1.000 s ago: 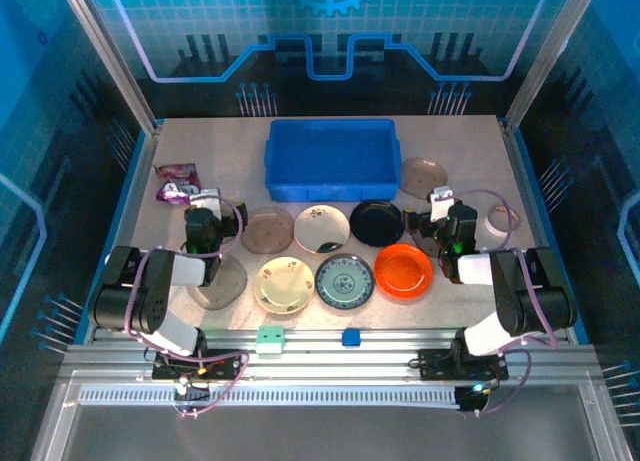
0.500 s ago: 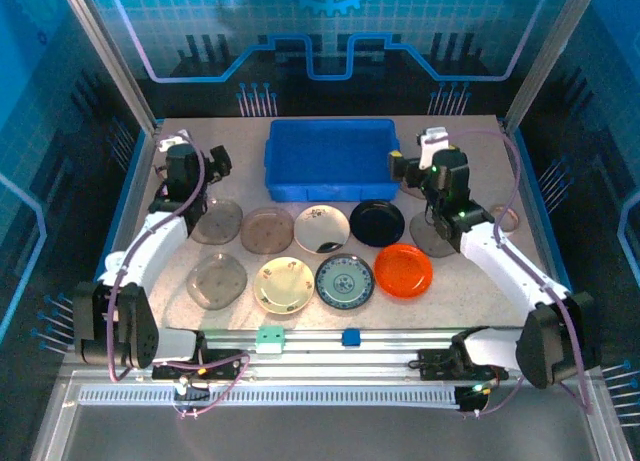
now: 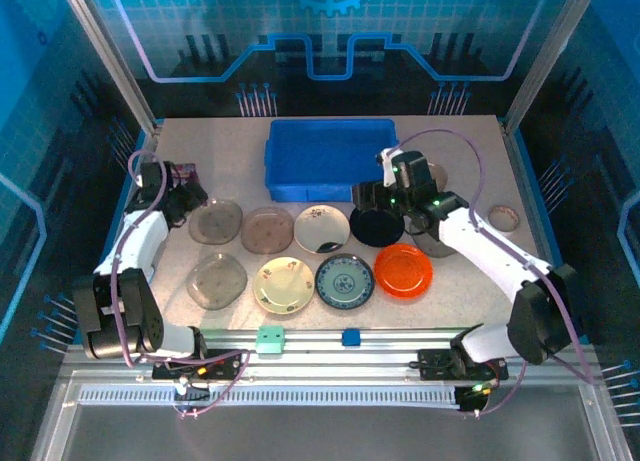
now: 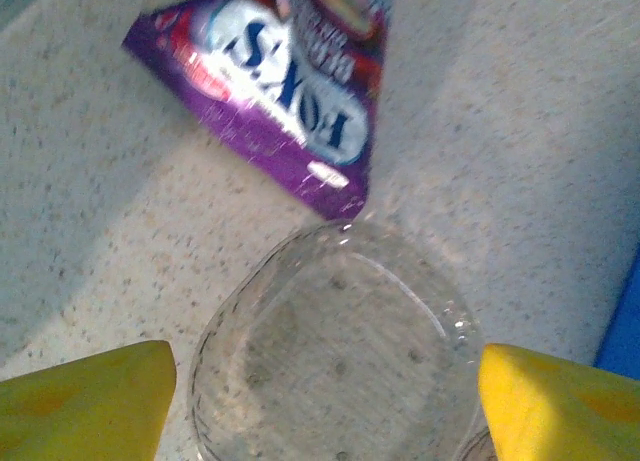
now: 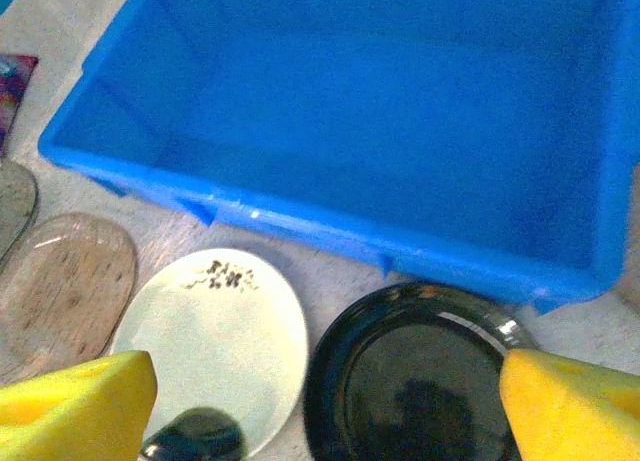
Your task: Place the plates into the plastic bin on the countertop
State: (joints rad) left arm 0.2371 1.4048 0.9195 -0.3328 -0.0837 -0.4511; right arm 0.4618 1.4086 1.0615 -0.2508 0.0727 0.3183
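The plates lie in two rows on the countertop (image 3: 470,141), in front of the blue plastic bin (image 3: 332,159), which holds nothing. My left gripper (image 3: 190,203) is open just over the smoky grey plate (image 3: 218,221). In the left wrist view that plate (image 4: 335,351) lies between the yellow fingers (image 4: 85,401). My right gripper (image 3: 368,196) is open above the black plate (image 3: 377,224), near the bin's front wall (image 5: 300,221). The right wrist view has the black plate (image 5: 415,381) and the white plate (image 5: 215,341) below the gripper (image 5: 320,411).
A purple snack packet (image 4: 290,71) lies just beyond the grey plate. The brown plate (image 3: 267,230), cream floral plate (image 3: 285,285), patterned plate (image 3: 345,280) and orange-red plate (image 3: 403,270) sit close together. A small tape ring (image 3: 503,218) lies at the right.
The left gripper rose and moved slightly left over the smoky grey plate. The right gripper moved left from the bin's right corner to over the black plate.
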